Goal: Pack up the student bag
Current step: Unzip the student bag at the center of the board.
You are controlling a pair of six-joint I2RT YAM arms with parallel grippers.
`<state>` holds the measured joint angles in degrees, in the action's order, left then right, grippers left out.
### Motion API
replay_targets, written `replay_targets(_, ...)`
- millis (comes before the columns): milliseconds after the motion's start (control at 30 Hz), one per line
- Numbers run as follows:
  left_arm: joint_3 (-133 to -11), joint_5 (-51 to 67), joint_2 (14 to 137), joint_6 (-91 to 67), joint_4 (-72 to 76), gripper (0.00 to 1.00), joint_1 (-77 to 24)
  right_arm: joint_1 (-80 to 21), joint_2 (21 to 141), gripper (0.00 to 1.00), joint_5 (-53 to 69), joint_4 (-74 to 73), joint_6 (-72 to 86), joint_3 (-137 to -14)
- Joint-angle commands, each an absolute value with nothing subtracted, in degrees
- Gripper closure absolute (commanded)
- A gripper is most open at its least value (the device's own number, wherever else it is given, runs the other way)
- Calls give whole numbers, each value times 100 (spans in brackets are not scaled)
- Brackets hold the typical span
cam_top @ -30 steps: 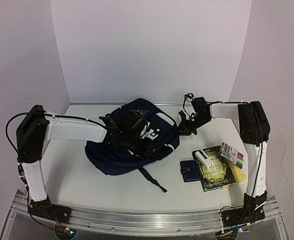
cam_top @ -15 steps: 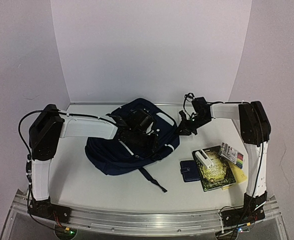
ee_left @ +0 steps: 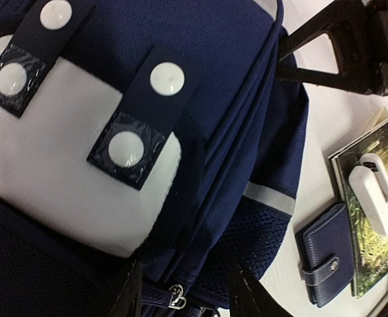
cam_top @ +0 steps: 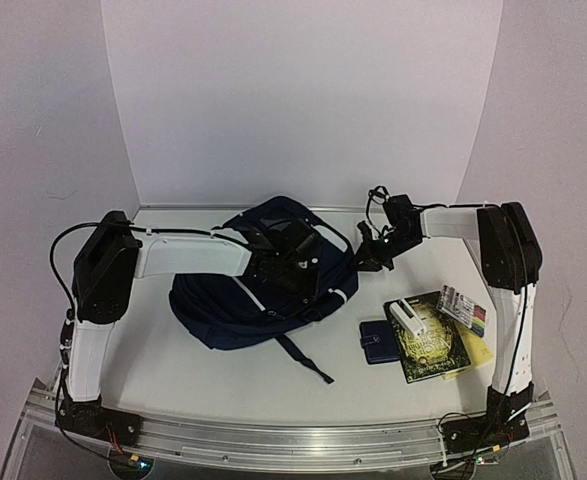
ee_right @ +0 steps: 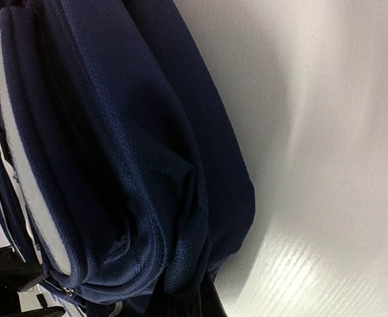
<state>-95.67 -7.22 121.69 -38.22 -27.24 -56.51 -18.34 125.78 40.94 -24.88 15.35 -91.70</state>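
The student bag (cam_top: 258,295) lies flat mid-table, navy with a white front patch (ee_left: 61,152) carrying dark tabs and white dots. My left gripper (cam_top: 295,262) hovers over the bag's front. In its wrist view the gripper (ee_left: 184,292) stands open, its dark fingers (ee_left: 124,290) apart on either side of a silver zipper pull (ee_left: 176,298) and gripping nothing. My right gripper (cam_top: 366,257) sits at the bag's right edge. It (ee_right: 190,298) is shut on a bunched fold of the bag's fabric (ee_right: 180,218).
To the right of the bag lie a small navy wallet (cam_top: 379,341), a dark green book (cam_top: 433,345) with a white oblong object (cam_top: 407,316) on top, a pack of coloured markers (cam_top: 464,308) and a yellow pad (cam_top: 476,355). A loose strap (cam_top: 303,360) trails toward the front.
The left arm has swung right and forward over the bag, and its jaws have spread wider. The right gripper has kept its pinch on the fabric without moving.
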Motion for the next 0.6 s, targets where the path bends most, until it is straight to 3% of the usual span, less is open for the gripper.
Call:
replay_targets(0, -9509, -1486, 11878, -4093, -3269, 54, -5732, -1828, 12190, 100, 3973, -2477, 1572, -9105)
replay_targets(400, -9434, -1741, 11901, -5029, -3483, 57, -5766, -1830, 12155, 100, 3973, -2437, 1581, -9050)
replay_targets(567, -9565, -1160, 12033, -4249, -3630, 61, -5774, -1829, 12135, 100, 3939, -2442, 1540, -9035)
